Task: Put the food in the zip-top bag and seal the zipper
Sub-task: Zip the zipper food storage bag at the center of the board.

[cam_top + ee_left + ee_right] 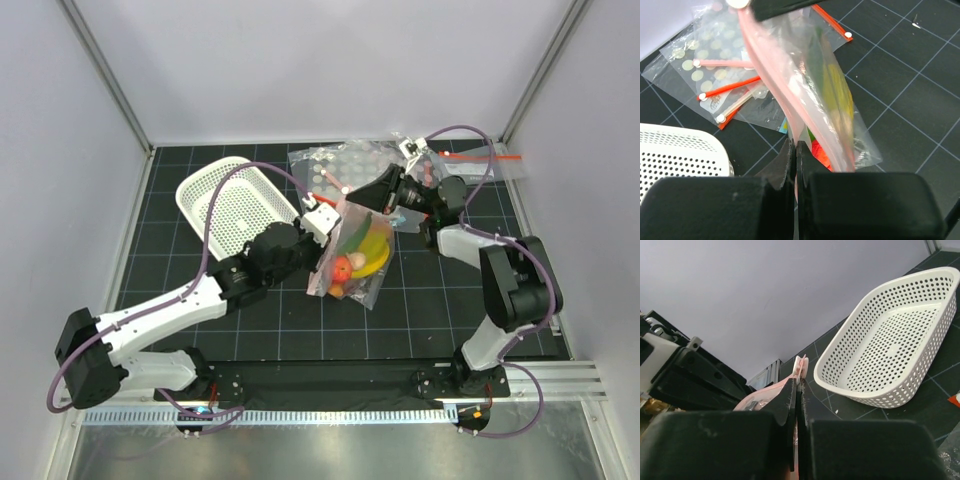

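We see the bag (368, 288), with the food (370, 255) inside, hanging between both arms, just beside the basket (215, 190). The left gripper (794, 150) and the right gripper (797, 389) each pinch the zipper (777, 95). Through the plastic we make out a yellow banana, a long green vegetable and red, beige and orange pieces. Spare bags (715, 75) lie behind.

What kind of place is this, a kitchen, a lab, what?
Probably a robot lab cell: white walls box in a black gridded mat, a left arm and right arm are bolted at its near edge, and the food is toy.
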Available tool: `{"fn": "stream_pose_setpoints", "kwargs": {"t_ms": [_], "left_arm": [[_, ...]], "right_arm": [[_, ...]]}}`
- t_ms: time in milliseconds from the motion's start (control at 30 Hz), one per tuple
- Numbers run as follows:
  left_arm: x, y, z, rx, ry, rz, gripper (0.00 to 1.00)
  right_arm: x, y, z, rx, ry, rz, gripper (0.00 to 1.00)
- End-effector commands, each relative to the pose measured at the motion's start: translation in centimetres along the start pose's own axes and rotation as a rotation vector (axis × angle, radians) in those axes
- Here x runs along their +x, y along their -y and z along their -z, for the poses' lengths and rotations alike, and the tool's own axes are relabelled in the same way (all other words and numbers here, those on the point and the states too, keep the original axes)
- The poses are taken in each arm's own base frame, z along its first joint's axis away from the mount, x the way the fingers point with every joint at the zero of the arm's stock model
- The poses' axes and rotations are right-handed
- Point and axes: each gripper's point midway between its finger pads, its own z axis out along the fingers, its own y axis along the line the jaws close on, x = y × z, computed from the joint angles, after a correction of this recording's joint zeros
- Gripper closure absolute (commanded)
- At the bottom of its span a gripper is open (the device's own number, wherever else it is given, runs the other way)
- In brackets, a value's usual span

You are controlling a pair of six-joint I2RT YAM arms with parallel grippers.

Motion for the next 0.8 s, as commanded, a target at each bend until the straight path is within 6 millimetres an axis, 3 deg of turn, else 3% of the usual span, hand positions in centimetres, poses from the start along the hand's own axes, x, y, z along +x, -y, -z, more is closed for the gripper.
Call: {"fn": "stream_pose_setpoints", "kwargs": {"t_ms": [0, 33, 67, 100, 133, 167, 200, 233, 300, 333, 500, 533, 633, 767], "left_arm": [[-3.2, -0.8, 1.2, -0.034, 0.065, 0.061, 1.0], [-4.1, -0.9, 1.5, -0.037, 0.077, 0.091, 0.97], [-3.9, -1.0, 1.7, -0.04, 0.062, 0.101, 0.9], [-4.2, -0.9, 2.0, -0.032, 0.067, 0.111, 0.75], [-5.0, -0.9, 2.6, -0.032, 0.085, 0.124, 0.68], [-5.2, -1.1, 3.0, -0.041, 0.09, 0.155, 0.61], [-5.2, -1.3, 3.4, -0.048, 0.083, 0.163, 0.5], [-5.5, -1.4, 4.0, -0.05, 0.088, 0.173, 0.45], [-6.6, -1.7, 5.7, -0.046, 0.124, 0.205, 0.37], [-7.0, -1.6, 6.3, -0.034, 0.141, 0.211, 0.34], [-9.0, -0.7, 10.9, 0.006, 0.25, 0.224, 0.28], [-9.2, -0.5, 11.5, 0.019, 0.265, 0.221, 0.28], [-10.2, 1.3, 13.5, 0.131, 0.345, 0.211, 0.24], [-11.4, 3.9, 15.0, 0.288, 0.413, 0.199, 0.21]], "right_arm": [[-3.6, -5.1, 0.2, -0.022, 0.082, 0.3, 0.99], [-3.9, -5.3, 0.2, 0.009, 0.095, 0.332, 0.99], [-2.9, -4.7, 0.2, 0.066, 0.055, 0.28, 0.99], [-3.8, -6.3, 0.4, 0.086, 0.062, 0.427, 0.99], [-3.4, -7.2, -0.2, 0.099, 0.042, 0.455, 0.99], [-2.3, -5.7, 0.2, 0.219, 0.009, 0.398, 0.99], [-2.4, -6.6, 0.2, 0.244, 0.004, 0.452, 0.99], [-2.7, -8.4, 0.2, 0.246, 0.013, 0.533, 0.99], [-2.2, -9.8, 0.4, 0.257, 0.014, 0.536, 0.99], [-2.8, -11.7, 0.8, 0.243, 0.047, 0.563, 0.99], [-2.4, -16.4, 3.5, 0.259, 0.12, 0.577, 0.99], [-2.0, -16.2, 3.4, 0.256, 0.111, 0.57, 0.99], [-0.9, -18.2, 3.7, 0.19, 0.097, 0.567, 0.99], [1.1, -18.6, 2.9, 0.105, 0.002, 0.515, 0.99]]}}
